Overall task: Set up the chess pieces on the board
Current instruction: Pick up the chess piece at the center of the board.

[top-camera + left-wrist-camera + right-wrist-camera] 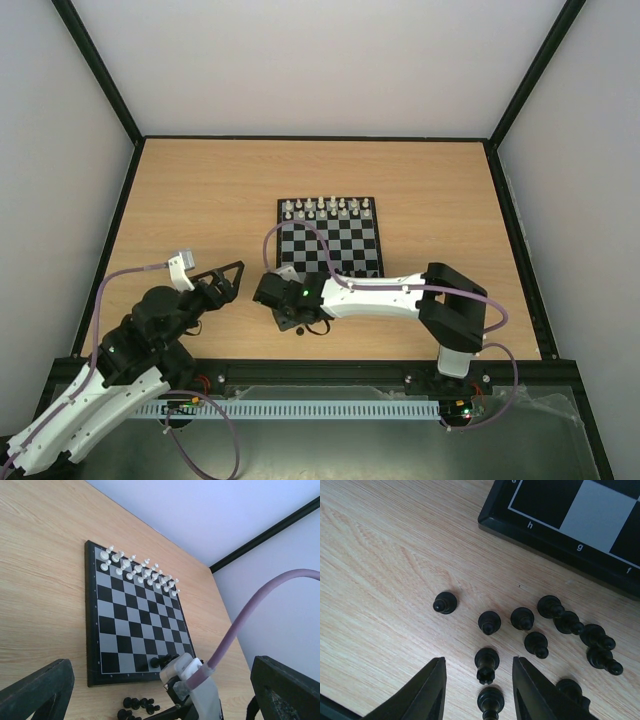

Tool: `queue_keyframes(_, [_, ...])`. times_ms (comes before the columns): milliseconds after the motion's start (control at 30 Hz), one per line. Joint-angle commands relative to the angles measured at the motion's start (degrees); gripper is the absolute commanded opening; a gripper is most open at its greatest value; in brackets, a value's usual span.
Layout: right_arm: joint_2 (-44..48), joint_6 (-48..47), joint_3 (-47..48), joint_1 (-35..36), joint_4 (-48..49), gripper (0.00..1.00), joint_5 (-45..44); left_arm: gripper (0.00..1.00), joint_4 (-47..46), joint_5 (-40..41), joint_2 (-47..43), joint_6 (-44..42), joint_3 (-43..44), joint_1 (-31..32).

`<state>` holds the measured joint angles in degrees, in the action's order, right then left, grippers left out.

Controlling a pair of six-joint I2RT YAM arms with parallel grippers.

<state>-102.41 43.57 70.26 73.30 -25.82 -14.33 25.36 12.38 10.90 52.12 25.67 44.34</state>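
The board lies mid-table, with its near corner showing in the right wrist view. A few black chess pieces stand on its near row. Several more black chess pieces are scattered on the wood just off that edge. My right gripper hangs over them, partly open and closing, its jaws either side of a lying black rook and touching nothing. My left gripper hovers left of the board, wide open and empty, its fingers at the bottom corners of the left wrist view.
White pieces fill the board's two far rows. Low black rails border the table on the left, back and right. The right arm's forearm lies across the wood in front of the board.
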Motion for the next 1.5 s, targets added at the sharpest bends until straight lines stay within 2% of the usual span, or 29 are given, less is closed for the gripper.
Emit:
queue_keyframes(0, [-1.7,0.6,1.7,0.6,-4.6,0.36,-1.4,0.99,1.2,-0.9,-0.3,0.3,1.5,0.1])
queue_keyframes(667, [-5.0,0.5,1.6,0.6,-4.0,0.27,-0.9,0.99,1.0,-1.0,-0.1,-0.1,1.4,0.1])
queue_keyframes(933, [-6.2,0.4,2.2,0.6,-4.1,0.21,-1.0,1.0,1.0,-1.0,-0.2,-0.1,1.4,0.1])
queue_keyframes(1100, [-6.7,0.3,2.8,0.6,-4.2,0.11,-0.9,1.0,1.0,-1.1,-0.4,-0.1,1.4,0.1])
queue_keyframes(1333, [-2.1,0.3,3.8,0.6,-5.5,0.08,-1.5,0.99,0.9,-1.0,-0.5,-0.2,1.3,0.1])
queue_keyframes(1467, [0.5,-0.2,7.0,0.3,-8.6,0.09,-5.0,1.0,1.0,-1.0,-1.0,-0.2,1.4,0.1])
